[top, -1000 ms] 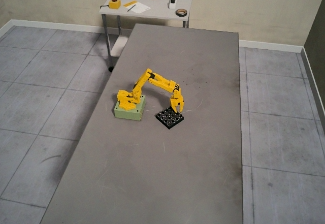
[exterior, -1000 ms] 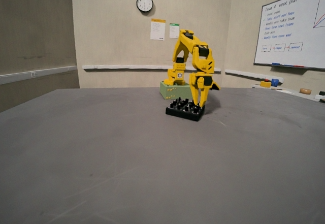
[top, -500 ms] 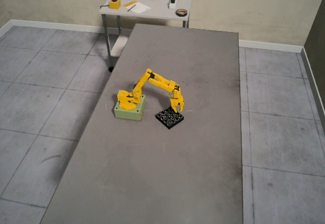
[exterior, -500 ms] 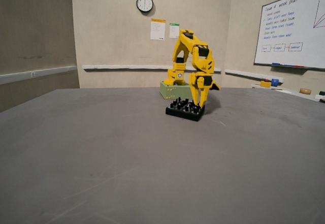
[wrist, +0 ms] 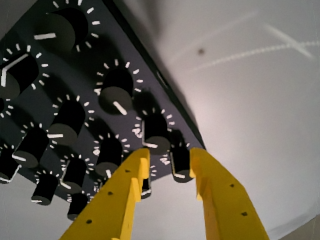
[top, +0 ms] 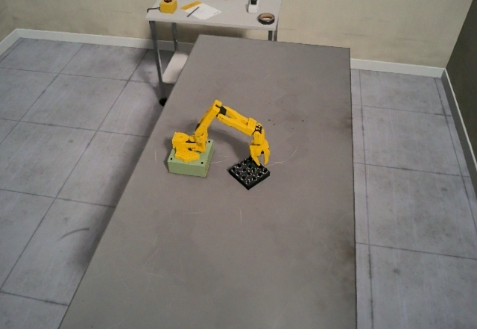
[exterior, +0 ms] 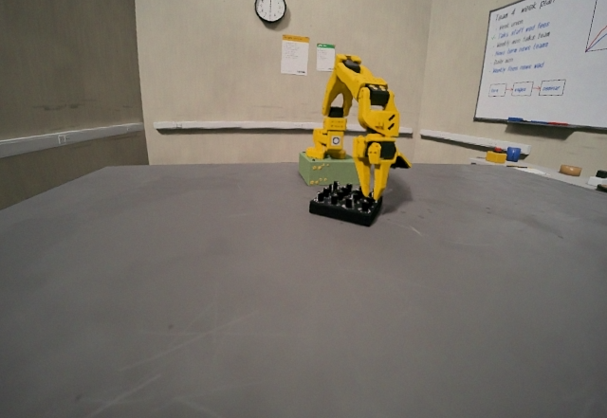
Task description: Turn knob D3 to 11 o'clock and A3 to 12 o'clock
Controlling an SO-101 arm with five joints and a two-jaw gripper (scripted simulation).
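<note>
The black knob box lies flat, with several black knobs carrying white pointer lines. My gripper is over the box's edge on the side away from the front in the top view, fingers downward with a narrow gap. It holds nothing. In the wrist view, one knob shows in the gap near the right finger, and another knob is just above the left fingertip. A larger-looking knob points to the lower right. The left finger hides part of the box. The socket and row letters are not readable.
The arm's green base block stands left of the box in the top view. The grey table carries both. A side table with a yellow button box, tape rolls and papers stands behind.
</note>
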